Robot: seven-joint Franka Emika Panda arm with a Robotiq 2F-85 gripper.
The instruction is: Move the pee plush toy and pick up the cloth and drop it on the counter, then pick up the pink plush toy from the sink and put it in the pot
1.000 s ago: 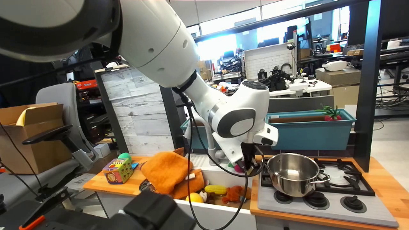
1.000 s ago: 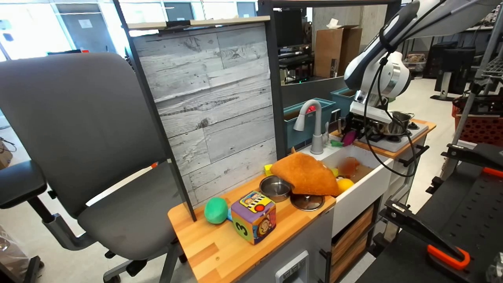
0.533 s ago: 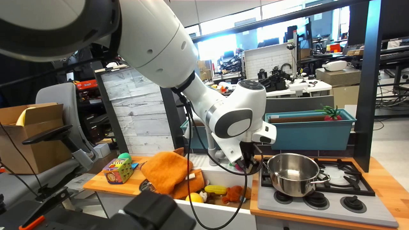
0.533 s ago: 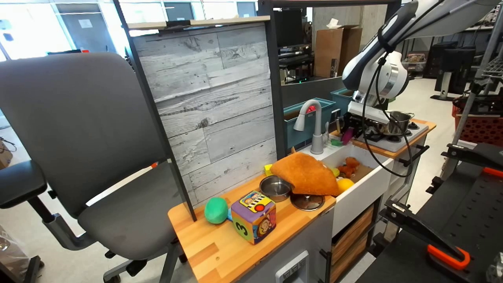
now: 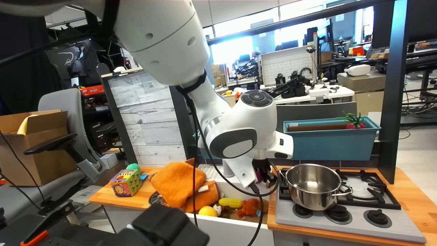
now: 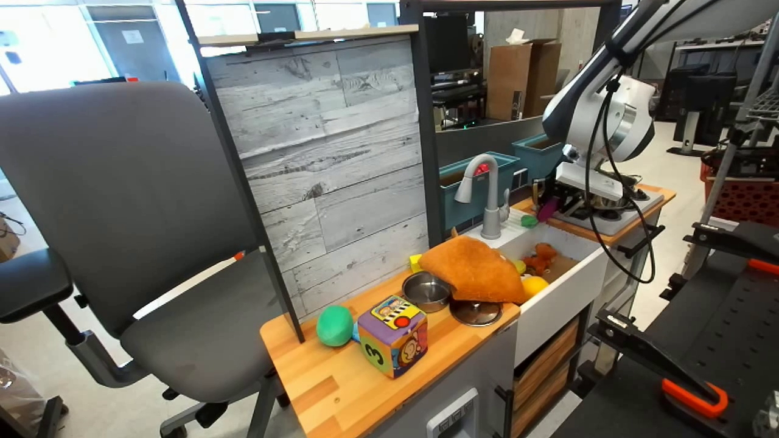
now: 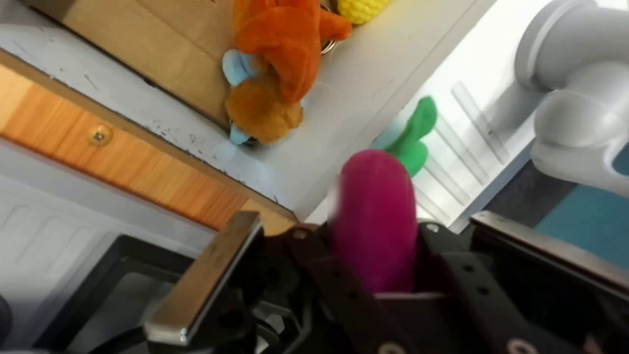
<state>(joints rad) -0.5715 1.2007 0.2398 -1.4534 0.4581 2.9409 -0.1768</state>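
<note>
Since half a second ago, the white robot arm (image 5: 164, 51) has shifted, its wrist lower and farther left in an exterior view, and the pink plush toy (image 7: 376, 211) has travelled with it. The pincer (image 7: 368, 233) is drawn narrow, holding the toy near the far right corner of the white sink (image 6: 560, 304), left of the steel pot (image 5: 314, 186) on the gray stove (image 5: 357, 222). A green leaf-shaped piece (image 7: 413, 152) shows just past the toy; whether the two are joined cannot be told.

Orange cloth (image 5: 177, 182) lies heaped where the light wooden tabletop (image 6: 316, 392) meets the sink's left end. Also on the tabletop are a small steel bowl (image 6: 417, 295), a lid (image 6: 487, 316), a printed soft cube (image 6: 392, 334) and, toward the left end, the rounded green plush toy (image 6: 334, 325). Inside the sink lie a round yellow toy (image 5: 207, 211), a corn cob toy (image 5: 230, 203) and an orange-and-brown plush (image 7: 290, 44); a gray faucet (image 6: 492, 201) stands on the far ledge. Behind are a gray plank panel (image 6: 322, 164) and a teal planter (image 5: 333, 147). Around, the room shows a gray office chair (image 6: 115, 194) at the left, a cardboard box (image 5: 47, 153), a white worktable (image 5: 347, 91) and bright windows (image 5: 228, 51) far off.
</note>
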